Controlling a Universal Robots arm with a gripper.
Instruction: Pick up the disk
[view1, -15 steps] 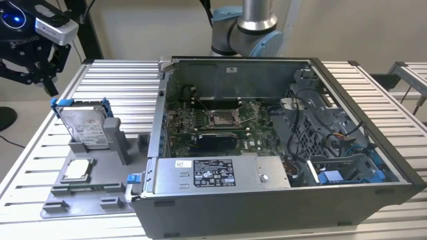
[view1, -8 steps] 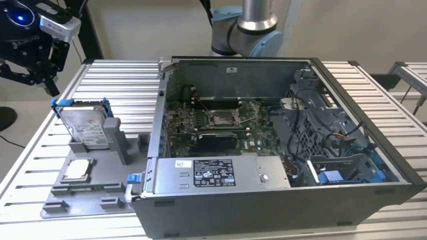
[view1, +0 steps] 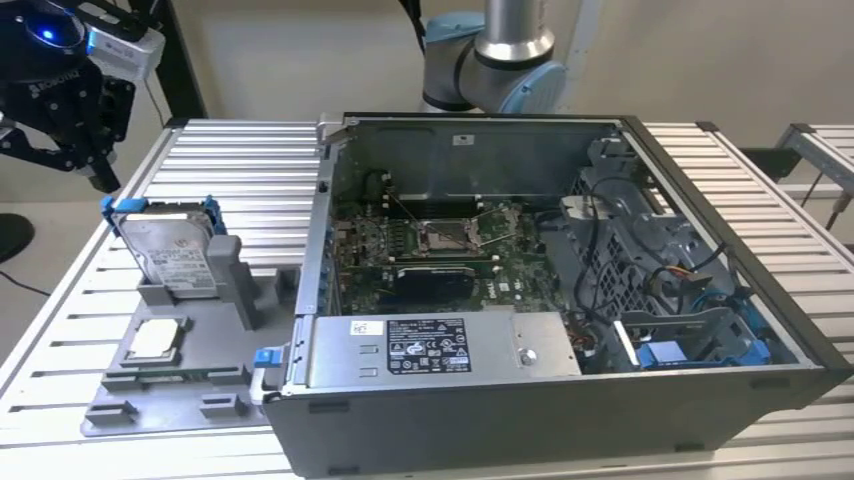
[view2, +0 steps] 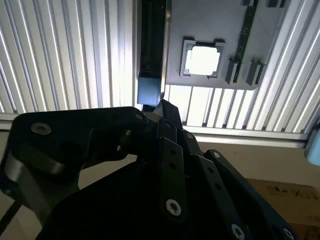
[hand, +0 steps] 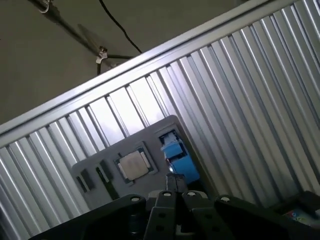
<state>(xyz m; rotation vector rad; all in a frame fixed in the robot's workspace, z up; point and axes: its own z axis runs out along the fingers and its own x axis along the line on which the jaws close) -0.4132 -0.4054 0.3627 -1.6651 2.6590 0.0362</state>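
Note:
The disk (view1: 174, 248) stands on edge in a slot of a grey fixture plate (view1: 200, 392), its white label facing out and a blue bracket around it. In both wrist views I see it edge-on, as a blue bracket end (view2: 149, 91) (hand: 176, 156) just beyond the fingertips. My black gripper (view1: 96, 180) (view2: 162, 106) (hand: 175, 181) hangs in the air above the disk, toward the exterior view's left. Its fingers look pressed together and hold nothing. There is a gap between the fingertips and the disk's top edge.
A square silver CPU chip (view1: 154, 338) (view2: 202, 60) (hand: 134, 165) lies on the same plate. An open computer case (view1: 561, 300) with a grey power-supply box (view1: 427, 345) stands on the ribbed metal table (view1: 240, 170), right of the disk. The table edge and the floor are close to the gripper.

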